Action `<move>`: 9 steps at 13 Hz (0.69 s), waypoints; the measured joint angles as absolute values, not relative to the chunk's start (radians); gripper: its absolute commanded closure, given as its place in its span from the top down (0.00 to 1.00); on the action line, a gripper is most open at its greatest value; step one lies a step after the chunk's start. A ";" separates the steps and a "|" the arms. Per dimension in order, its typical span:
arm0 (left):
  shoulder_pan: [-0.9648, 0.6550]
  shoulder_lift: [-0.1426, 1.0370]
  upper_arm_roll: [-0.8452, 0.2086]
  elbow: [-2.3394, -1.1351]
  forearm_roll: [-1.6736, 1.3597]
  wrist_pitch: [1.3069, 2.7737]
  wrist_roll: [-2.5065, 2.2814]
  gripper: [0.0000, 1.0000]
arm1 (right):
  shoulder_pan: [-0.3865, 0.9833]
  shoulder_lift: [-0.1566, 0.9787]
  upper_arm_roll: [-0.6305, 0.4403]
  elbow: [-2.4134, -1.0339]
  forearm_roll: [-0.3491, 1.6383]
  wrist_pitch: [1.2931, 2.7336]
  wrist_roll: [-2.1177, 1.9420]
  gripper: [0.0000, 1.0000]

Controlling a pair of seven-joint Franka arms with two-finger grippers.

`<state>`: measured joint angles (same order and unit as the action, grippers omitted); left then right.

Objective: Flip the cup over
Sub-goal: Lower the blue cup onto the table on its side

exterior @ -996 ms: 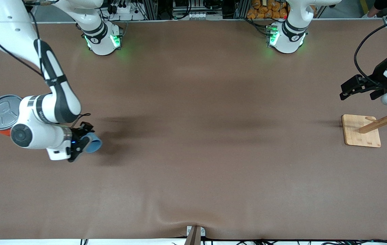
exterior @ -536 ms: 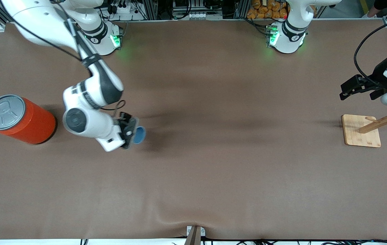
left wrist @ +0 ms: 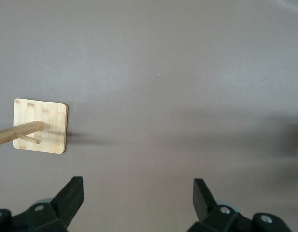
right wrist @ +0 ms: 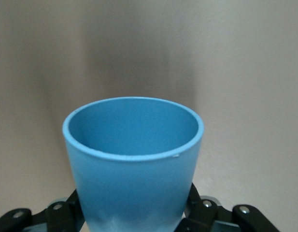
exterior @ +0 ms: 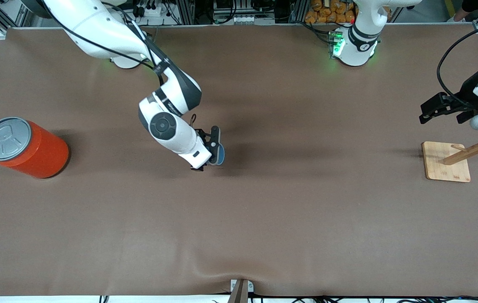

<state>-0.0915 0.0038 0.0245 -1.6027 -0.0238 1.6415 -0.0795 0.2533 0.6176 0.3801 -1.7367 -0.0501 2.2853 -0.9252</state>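
In the right wrist view the cup [right wrist: 133, 164] fills the frame, light blue, its tapered wall clamped low down between the black fingers [right wrist: 62, 212] of the right gripper [right wrist: 134, 220], and its open mouth is tipped toward the wrist camera so the darker blue inside shows; that inside and the full rim cannot be made out from the front camera. The front view shows only a small blue sliver of the cup [exterior: 219, 155] poking out past the right gripper [exterior: 212, 148], held up over the middle of the brown table [exterior: 264, 219], with a dark shadow on the mat beside it. That view also gives what the wrist cameras lack: an orange can [exterior: 26, 148] with a grey pull-tab lid stands at the right arm's end of the table, well apart from the cup. The left wrist view shows the left gripper [left wrist: 138, 203] with its two black fingers spread wide and nothing between them, and past them a square wooden base [left wrist: 40, 125] with a peg rising from it. In the front view the left gripper [exterior: 440, 107] waits in the air at the left arm's end of the table, just above that wooden stand [exterior: 447, 162].
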 measured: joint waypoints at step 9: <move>-0.091 0.017 0.024 -1.604 -0.024 1.640 -0.079 1.00 | 0.369 0.687 0.309 -1.730 -0.113 2.379 -0.912 1.00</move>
<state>-0.0915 0.0170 0.0243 -1.6037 -0.0238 1.6398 -0.0794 0.3689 0.6875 0.3086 -1.7302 -0.1132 2.3794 -0.9122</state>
